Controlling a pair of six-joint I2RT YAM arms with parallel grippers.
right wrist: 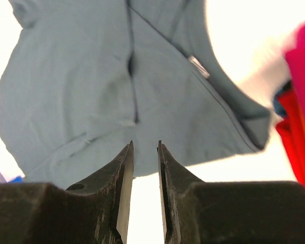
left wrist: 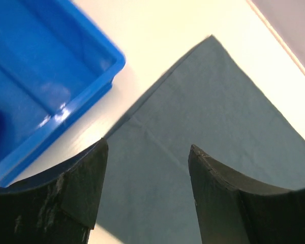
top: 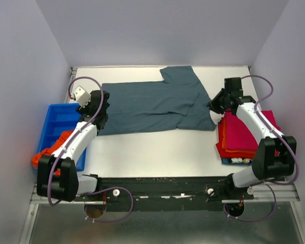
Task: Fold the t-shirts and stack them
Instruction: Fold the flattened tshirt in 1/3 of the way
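Left wrist view, entry one: my left tool (left wrist: 148,147), jaws wide apart and empty, hangs over the hem corner of the slate grey-blue t-shirt (left wrist: 218,117), near the blue bin (left wrist: 114,63); my right tool (right wrist: 145,145), jaws a narrow slit apart with nothing between them, sits at the collar end near the stack (top: 241,134) of pink and red shirts. Farther out, the shirt lies flat on the desk (top: 152,152), partly folded. Hazards, I judge: a pinch catching one layer would drag the fold open; a wide right-hand sweep could knock the stack.
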